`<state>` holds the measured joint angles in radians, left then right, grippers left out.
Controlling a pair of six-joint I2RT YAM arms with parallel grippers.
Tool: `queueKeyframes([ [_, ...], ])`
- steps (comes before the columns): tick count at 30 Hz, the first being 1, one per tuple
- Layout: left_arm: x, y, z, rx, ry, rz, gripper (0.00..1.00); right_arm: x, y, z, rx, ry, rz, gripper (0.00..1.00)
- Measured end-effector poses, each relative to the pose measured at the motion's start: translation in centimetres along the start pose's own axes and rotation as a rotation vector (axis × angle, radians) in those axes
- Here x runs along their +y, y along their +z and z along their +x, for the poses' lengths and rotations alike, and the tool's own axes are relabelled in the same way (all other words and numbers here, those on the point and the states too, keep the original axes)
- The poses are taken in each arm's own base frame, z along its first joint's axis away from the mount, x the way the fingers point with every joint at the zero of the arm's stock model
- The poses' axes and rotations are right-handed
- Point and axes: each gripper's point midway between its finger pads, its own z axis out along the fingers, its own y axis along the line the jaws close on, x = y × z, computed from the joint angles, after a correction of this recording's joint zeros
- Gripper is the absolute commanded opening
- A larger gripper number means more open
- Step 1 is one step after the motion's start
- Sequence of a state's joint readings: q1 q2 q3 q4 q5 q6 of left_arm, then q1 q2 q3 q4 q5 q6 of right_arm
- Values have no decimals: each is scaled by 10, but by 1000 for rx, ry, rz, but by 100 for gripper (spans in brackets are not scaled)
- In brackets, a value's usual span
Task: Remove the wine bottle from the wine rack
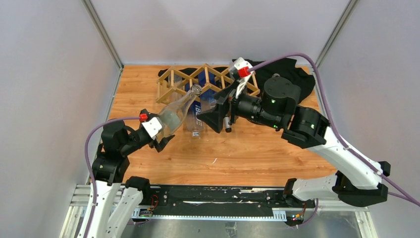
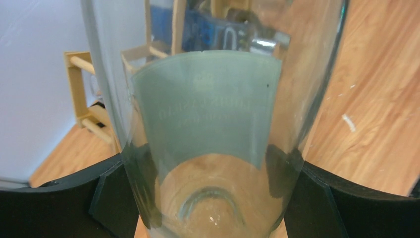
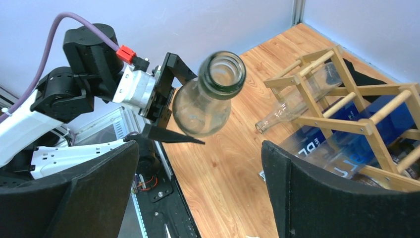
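Note:
My left gripper (image 1: pixel 159 130) is shut on the base of a clear glass wine bottle (image 1: pixel 179 110). The bottle is tilted in the air in front of the rack, its open mouth pointing up toward it. In the left wrist view the bottle (image 2: pixel 213 114) fills the frame between both fingers (image 2: pixel 64 198). The tan wooden wine rack (image 1: pixel 210 81) stands at the back of the table. My right gripper (image 1: pixel 218 112) is open and empty beside the rack's front. From the right wrist I see the held bottle (image 3: pixel 208 101) and the rack (image 3: pixel 346 94).
A blue-labelled bottle (image 1: pixel 200 113) lies in the rack with its neck sticking out toward the front. Another clear bottle (image 3: pixel 292 106) lies in the rack. A black cloth (image 1: pixel 292 74) sits behind the rack at the back right. Grey walls enclose the table.

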<state>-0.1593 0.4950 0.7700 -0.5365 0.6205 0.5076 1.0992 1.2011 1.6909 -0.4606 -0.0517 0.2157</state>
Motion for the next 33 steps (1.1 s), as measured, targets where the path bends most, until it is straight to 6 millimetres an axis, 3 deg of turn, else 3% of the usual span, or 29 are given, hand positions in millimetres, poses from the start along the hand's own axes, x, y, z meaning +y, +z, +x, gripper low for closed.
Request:
queueKeyframes([
  [7, -19, -2, -21, -51, -127, 109, 0, 2, 44, 17, 32, 14, -26, 91],
  [13, -32, -3, -21, -50, -176, 166, 0, 4, 74, 19, 5, 33, -47, 79],
  [20, -38, -3, -19, -38, -216, 192, 0, 5, 99, 26, -2, 54, -60, 43],
  [21, -38, -3, -18, -34, -224, 193, 0, 6, 101, 26, -4, 59, -65, 35],
  [22, -39, -3, -17, -31, -229, 194, 1, 6, 102, 26, -5, 60, -66, 20],
  [23, -39, -4, -17, -30, -231, 197, 8, 7, 103, 26, -7, 66, -71, 10],
  [24, -39, -3, -17, -29, -233, 199, 33, 8, 103, 25, -8, 72, -73, 1],
  [26, -38, -3, -18, -23, -232, 200, 79, 8, 103, 24, -9, 71, -75, 0],
  [27, -37, -3, -18, -18, -234, 199, 96, 8, 103, 23, -9, 71, -74, 0],
  [33, -19, -4, -39, 18, -191, 199, 100, -1, 101, 23, 2, 70, -31, 0],
])
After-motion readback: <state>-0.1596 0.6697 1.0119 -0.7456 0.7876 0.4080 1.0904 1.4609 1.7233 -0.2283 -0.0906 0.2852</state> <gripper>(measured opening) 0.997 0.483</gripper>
